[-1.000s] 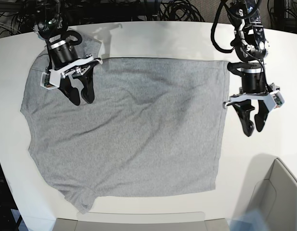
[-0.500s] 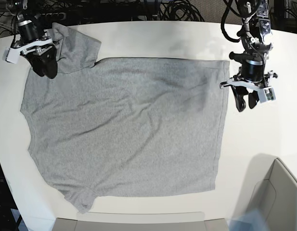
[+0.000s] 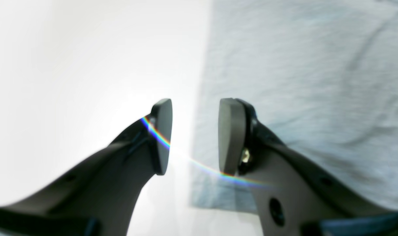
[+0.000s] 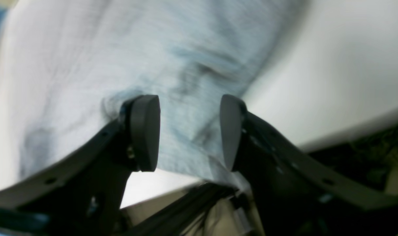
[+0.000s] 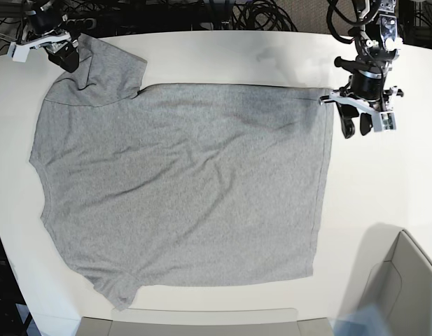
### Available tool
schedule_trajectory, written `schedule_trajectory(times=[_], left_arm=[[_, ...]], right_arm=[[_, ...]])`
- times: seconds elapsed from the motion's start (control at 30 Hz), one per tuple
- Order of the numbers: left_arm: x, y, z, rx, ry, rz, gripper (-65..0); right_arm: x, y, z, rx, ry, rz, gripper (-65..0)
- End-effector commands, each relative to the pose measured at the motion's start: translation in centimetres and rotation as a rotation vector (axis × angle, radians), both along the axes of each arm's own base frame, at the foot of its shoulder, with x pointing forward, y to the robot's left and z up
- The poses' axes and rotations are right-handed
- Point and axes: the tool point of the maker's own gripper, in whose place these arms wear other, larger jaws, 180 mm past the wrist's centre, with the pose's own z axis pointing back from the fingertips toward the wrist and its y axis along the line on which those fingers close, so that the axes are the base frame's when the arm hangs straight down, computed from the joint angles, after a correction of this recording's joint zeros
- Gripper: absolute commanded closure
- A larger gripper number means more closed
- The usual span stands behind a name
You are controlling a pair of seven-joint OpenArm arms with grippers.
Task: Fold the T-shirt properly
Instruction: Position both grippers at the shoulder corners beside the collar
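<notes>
Claws (image 5: 356,127) (image 5: 67,57) open; grey T-shirt (image 5: 180,189) flat, plain-side up.

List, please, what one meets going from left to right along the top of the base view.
right gripper → T-shirt → left gripper

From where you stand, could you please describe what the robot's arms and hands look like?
Both hands, left and right, are matte black with curved fingers ending in flat, oval grey pads. Each carries a white bracket at the wrist. Black cables loop along the left arm. No markings show.
</notes>
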Motion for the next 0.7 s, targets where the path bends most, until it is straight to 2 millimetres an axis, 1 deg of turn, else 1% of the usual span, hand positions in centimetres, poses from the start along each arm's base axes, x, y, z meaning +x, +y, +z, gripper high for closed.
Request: schedule_trajectory(times=[0.0, 0.07, 0.13, 0.23, 0.3, 0.4, 0.5, 0.6, 0.67], left_arm=[[0.3, 0.0, 1.1, 0.011, -0.041, -0.009, -22.9], [0.3, 0.0, 1.1, 0.011, -0.041, -0.009, -22.9], [0.4, 0.0, 1.1, 0.011, -0.042, -0.009, -22.9], [0.5, 0.0, 1.2, 0.011, -0.047, -0.009, -22.9], [0.5, -0.2, 1.2, 0.008, -0.046, -0.012, -22.9], [0.5, -0.1, 1.1, 0.007, -0.045, -0.01, -22.9], [0.5, 0.0, 1.2, 0.009, -0.044, -0.005, -22.9], [0.5, 0.0, 1.1, 0.008, -0.038, -0.005, -22.9], [0.3, 0.1, 0.9, 0.008, -0.031, -0.004, -22.9]], right_arm=[[0.1, -0.6, 0.3, 0.007, -0.018, -0.015, -29.8], [-0.5, -1.2, -0.3, 0.026, -0.001, -0.046, -29.7], [-0.5, -1.3, -0.4, 0.021, 0.001, -0.044, -29.7], [0.1, -1.3, -0.6, 0.027, -0.01, -0.046, -29.6], [0.2, -1.6, -1.2, 0.032, -0.004, -0.057, -29.6], [0.2, -1.4, -2.5, 0.043, 0.025, -0.041, -29.6], [0.5, -0.1, -3.9, 0.076, 0.045, -0.02, -29.6], [0.5, 0.6, -5.1, 0.1, 0.065, -0.017, -29.6], [0.6, 1.1, -5.5, 0.113, 0.071, -0.01, -29.6]])
